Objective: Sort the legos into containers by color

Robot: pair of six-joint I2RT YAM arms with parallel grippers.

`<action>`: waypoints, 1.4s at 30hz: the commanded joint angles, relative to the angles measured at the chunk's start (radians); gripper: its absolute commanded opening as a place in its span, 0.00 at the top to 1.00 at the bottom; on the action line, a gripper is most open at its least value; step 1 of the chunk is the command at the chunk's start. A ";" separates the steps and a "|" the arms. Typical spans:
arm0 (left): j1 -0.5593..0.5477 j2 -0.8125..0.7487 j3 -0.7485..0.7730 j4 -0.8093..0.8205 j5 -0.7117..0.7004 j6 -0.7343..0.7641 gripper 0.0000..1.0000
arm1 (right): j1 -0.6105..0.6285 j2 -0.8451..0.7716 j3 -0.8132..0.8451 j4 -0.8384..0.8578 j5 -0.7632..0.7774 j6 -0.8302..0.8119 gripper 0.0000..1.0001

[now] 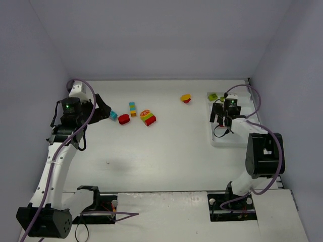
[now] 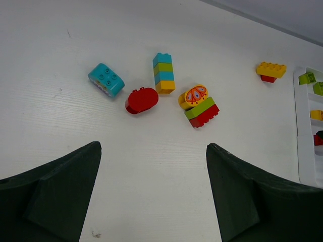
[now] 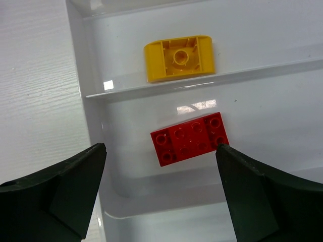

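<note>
Loose legos lie on the table: a cyan brick (image 2: 106,79), a red oval brick (image 2: 142,100), a cyan-green-yellow stack (image 2: 163,73), a green-on-red piece with a yellow printed brick (image 2: 199,107), and a yellow-on-red piece (image 2: 270,70). My left gripper (image 2: 153,147) hangs open above bare table short of them. The white tray's containers (image 3: 81,60) hold a red brick (image 3: 190,138) and, past a ridge, an upturned yellow brick (image 3: 179,57). My right gripper (image 3: 160,151) stands open over the red brick, which lies loose on the tray floor.
The tray (image 1: 224,140) sits at the table's right side, with green bricks (image 2: 307,78) in its far compartment. Grey walls close in the table at the back and on both sides. The right arm's base (image 1: 216,201) stands just beyond the tray's near end.
</note>
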 commanded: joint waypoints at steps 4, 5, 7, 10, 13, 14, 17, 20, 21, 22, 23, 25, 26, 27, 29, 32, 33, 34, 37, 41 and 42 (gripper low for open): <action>-0.031 0.025 0.024 0.051 -0.042 0.000 0.22 | 0.019 -0.179 -0.007 0.023 -0.050 0.055 0.13; -0.041 0.035 0.027 0.040 -0.062 -0.002 0.22 | 0.043 -0.197 -0.007 0.023 -0.054 0.059 0.13; -0.078 0.076 0.050 0.002 -0.126 0.009 0.22 | 0.080 -0.246 -0.006 0.026 -0.054 0.063 0.13; -0.202 0.171 0.115 -0.078 -0.247 0.024 0.22 | 0.178 -0.311 -0.015 0.027 -0.052 0.056 0.13; -0.235 0.289 0.185 -0.121 -0.261 0.038 0.22 | 0.199 -0.360 -0.051 0.058 -0.090 0.063 0.13; -0.239 0.352 0.205 -0.139 -0.260 0.052 0.22 | 0.199 -0.374 -0.062 0.078 -0.104 0.070 0.13; -0.241 0.473 0.277 -0.137 -0.237 0.145 0.22 | 0.199 -0.409 -0.093 0.102 -0.132 0.075 0.13; -0.241 0.581 0.329 -0.123 -0.206 0.309 0.22 | 0.199 -0.426 -0.102 0.115 -0.153 0.079 0.13; -0.241 0.607 0.343 -0.124 -0.196 0.348 0.22 | 0.199 -0.428 -0.104 0.121 -0.161 0.081 0.13; -0.241 0.649 0.372 -0.132 -0.180 0.386 0.22 | 0.199 -0.431 -0.110 0.130 -0.178 0.082 0.13; -0.241 0.668 0.381 -0.133 -0.124 0.446 0.22 | 0.199 -0.431 -0.113 0.133 -0.187 0.089 0.13; -0.241 0.703 0.404 -0.132 -0.093 0.518 0.22 | 0.197 -0.438 -0.114 0.138 -0.219 0.096 0.13; -0.241 0.735 0.420 -0.130 -0.084 0.567 0.22 | 0.199 -0.441 -0.124 0.147 -0.230 0.104 0.13; -0.241 0.752 0.429 -0.129 -0.074 0.589 0.22 | 0.199 -0.444 -0.128 0.152 -0.238 0.109 0.13; -0.239 0.806 0.455 -0.130 -0.067 0.647 0.22 | 0.199 -0.454 -0.137 0.161 -0.254 0.116 0.13; -0.238 0.883 0.489 -0.155 -0.048 0.696 0.22 | 0.199 -0.463 -0.140 0.162 -0.261 0.116 0.13; -0.238 0.900 0.510 -0.155 -0.056 0.701 0.22 | 0.197 -0.466 -0.142 0.162 -0.262 0.116 0.13; -0.235 0.929 0.521 -0.156 -0.062 0.713 0.22 | 0.199 -0.468 -0.144 0.165 -0.265 0.116 0.13; -0.226 0.973 0.549 -0.153 -0.068 0.734 0.22 | 0.199 -0.468 -0.147 0.168 -0.273 0.118 0.13; -0.207 1.010 0.567 -0.166 -0.071 0.742 0.23 | 0.199 -0.464 -0.147 0.173 -0.284 0.118 0.13; -0.204 1.013 0.567 -0.166 -0.067 0.744 0.24 | 0.199 -0.463 -0.147 0.173 -0.285 0.118 0.13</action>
